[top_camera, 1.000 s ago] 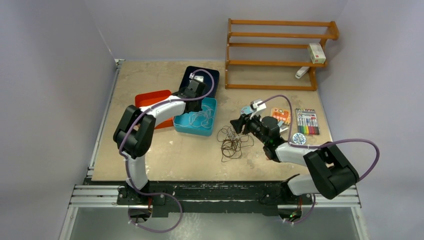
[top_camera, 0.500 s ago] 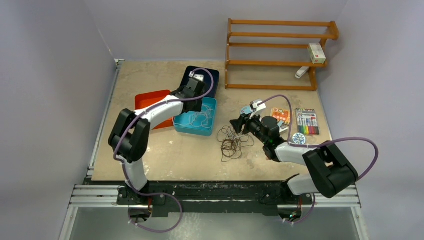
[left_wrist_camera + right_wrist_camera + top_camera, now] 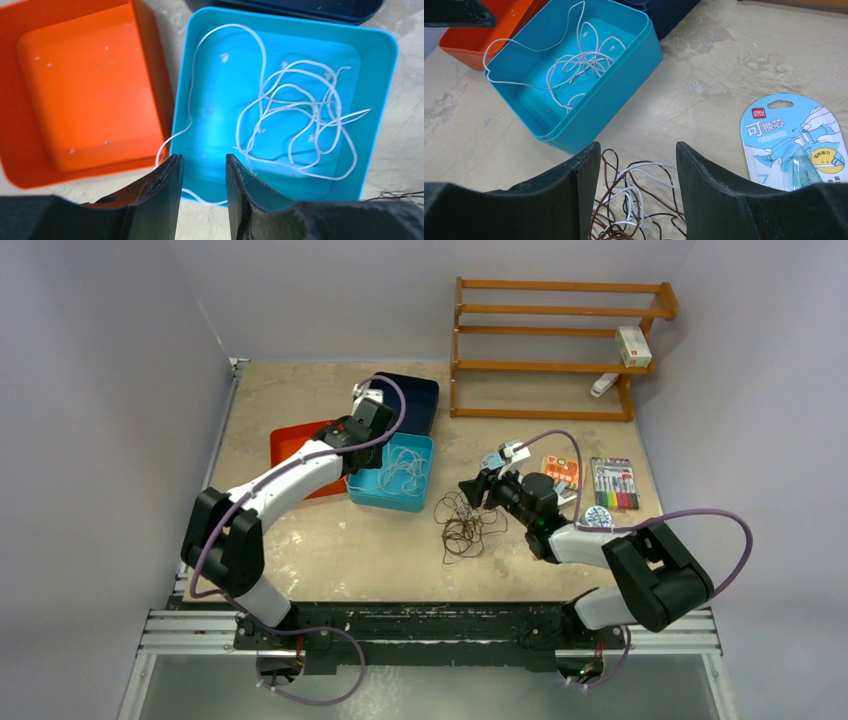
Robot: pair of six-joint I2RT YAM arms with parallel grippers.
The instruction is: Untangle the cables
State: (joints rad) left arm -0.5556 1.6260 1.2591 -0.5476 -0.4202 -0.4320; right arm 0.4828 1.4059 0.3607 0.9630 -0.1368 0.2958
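The cables are a hand-sized tangle point(image 3: 462, 525) of dark brown, black and white wires on the table, right of centre. My right gripper point(image 3: 472, 490) is open just behind the tangle. In the right wrist view the tangle point(image 3: 639, 195) lies between and below its open fingers point(image 3: 638, 147), which hold nothing. A separate white cable point(image 3: 400, 472) lies loose in the teal tray point(image 3: 390, 502). My left gripper point(image 3: 362, 440) hangs over that tray's left edge. In the left wrist view it point(image 3: 202, 160) is open and empty above the white cable point(image 3: 300, 115), a loop of which trails over the tray rim.
A red-orange tray point(image 3: 295, 440) sits left of the teal tray, a navy tray point(image 3: 418, 400) behind it. A wooden shelf rack point(image 3: 550, 350) stands at the back right. A blue blister pack point(image 3: 794, 140), a marker set point(image 3: 613, 483) and small packets lie right of the tangle.
My left arm has swung left and up, so its gripper has shifted from over the teal tray toward the tray's left edge. The right arm and the tangle have not moved.
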